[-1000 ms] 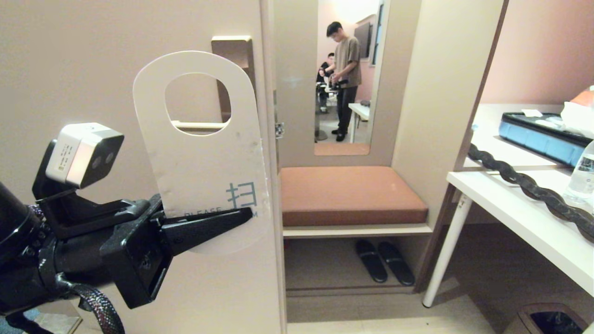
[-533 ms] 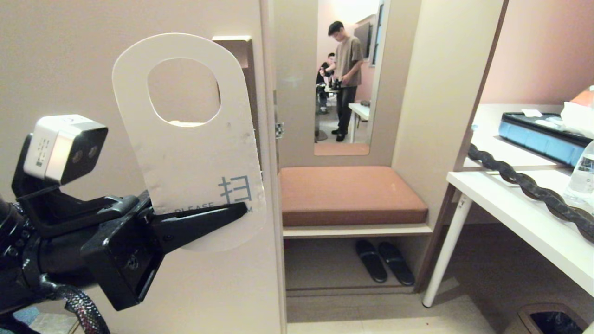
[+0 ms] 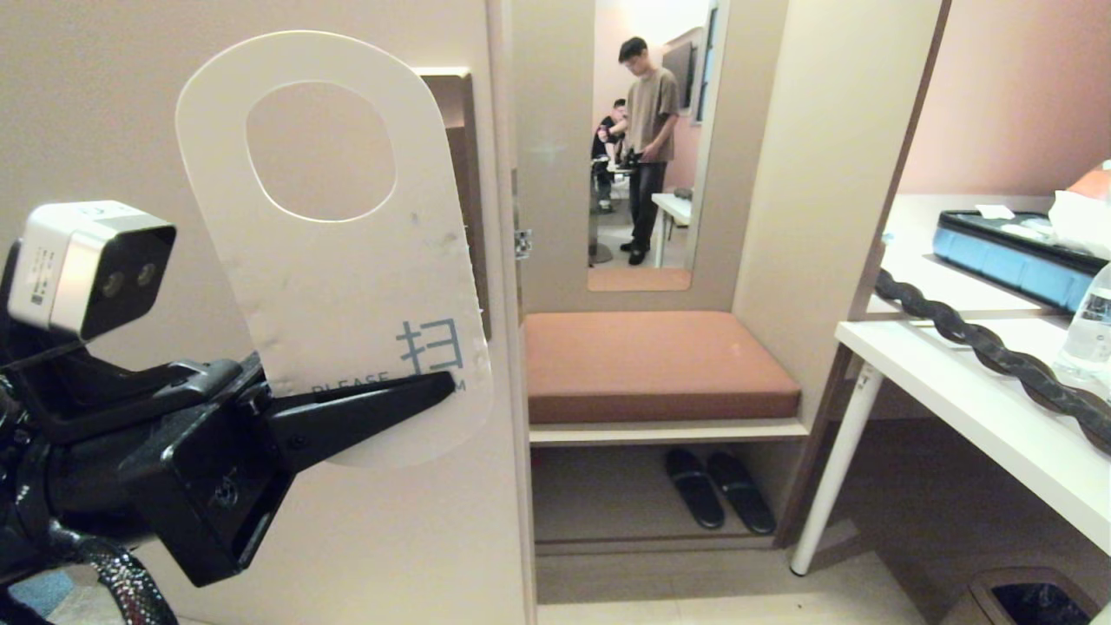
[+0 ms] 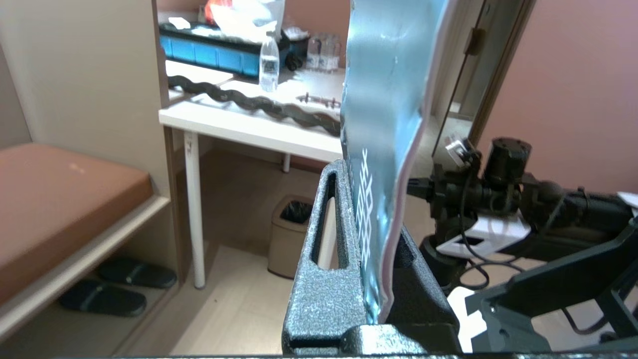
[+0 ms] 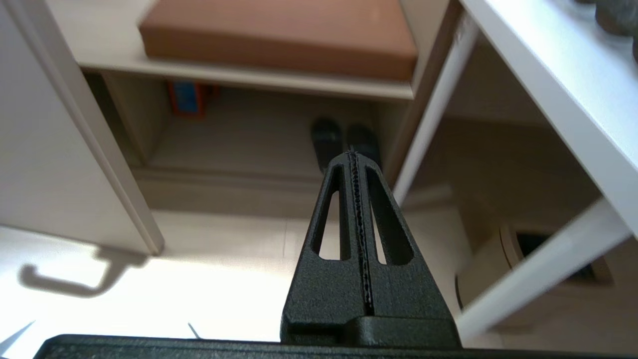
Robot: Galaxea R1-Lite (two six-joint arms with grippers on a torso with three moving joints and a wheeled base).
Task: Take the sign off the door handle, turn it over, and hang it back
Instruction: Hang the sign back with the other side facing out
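Far left in the head view, the left gripper (image 3: 438, 391) has its jaws clamped on the bottom end of the sign (image 3: 347, 286), right across the printed text. The sign stands upright in front of the door (image 3: 104, 113), white face to the head camera, and only bare door shows through its oval hole. It is off the handle, which I can't see at all; the sign probably covers it. Just a strip of the brown lock plate (image 3: 464, 174) peeks out at the sign's right edge. The left wrist view shows the blue face of the sign (image 4: 389, 99) looking wavy between the fingers (image 4: 326, 259), so I'd judge the card thin and floppy. Risks, as I see them: the grip sits on one end only, so during the flip the long free end could sag, swing or twist out of the jaws; a fast wrist roll would cause that. Turning this near the door, the top could clip the plate or door edge and bend. Rehanging needs the hole lined up on a handle now hidden, so a miss is likely. To the right are the bench (image 3: 655, 365) and slippers (image 3: 720, 490). The right gripper (image 5: 356, 159) shows only in its own wrist view, jaws pressed together with nothing between them, pointing forward, nearly level, so no second hold if the sign slips.
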